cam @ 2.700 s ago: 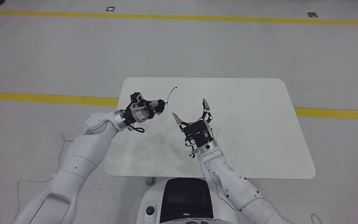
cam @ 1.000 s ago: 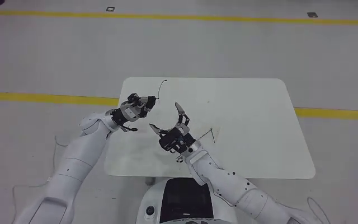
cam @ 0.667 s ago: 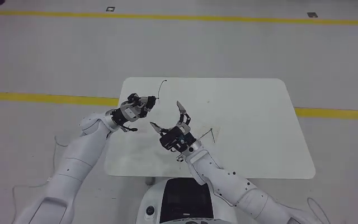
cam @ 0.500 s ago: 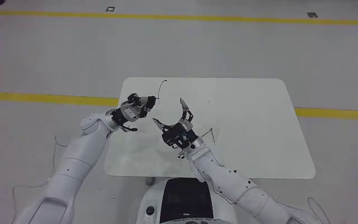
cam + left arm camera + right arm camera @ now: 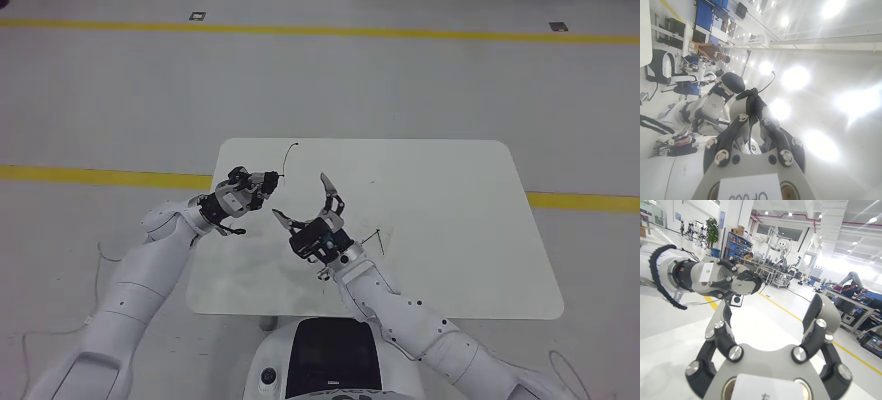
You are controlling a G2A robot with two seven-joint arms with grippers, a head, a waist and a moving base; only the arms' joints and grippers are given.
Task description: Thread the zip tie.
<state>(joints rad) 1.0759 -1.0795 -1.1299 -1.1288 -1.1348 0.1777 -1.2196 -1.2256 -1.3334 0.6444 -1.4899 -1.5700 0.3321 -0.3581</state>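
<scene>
Inspected at a white, round-cornered rectangular bench [image 5: 450,220]. Found the left claw [image 5: 268,182] above the bench's left edge, toward the far left corner, pressed together on the lower part of a thin black plastic zip tie [image 5: 288,158]. Found the right claw [image 5: 302,200] just beside it, over the bench's left half, spread wide apart, gripping nothing and aimed toward the left claw. Noted the zip tie held clear of the bench surface, arching from the left claw toward the far edge, with what looks like a small head at its free end. Could not tell how much strap sits inside the grip.

Judged as risks:
- Missing so thin a strap on closing, given its curve.
- Springing the free end away on first contact.
- Dragging the strap out of the left claw through a pull from the right claw.
- Knocking claw against claw, given the tight spacing.

Judged threading as not yet begun.
</scene>
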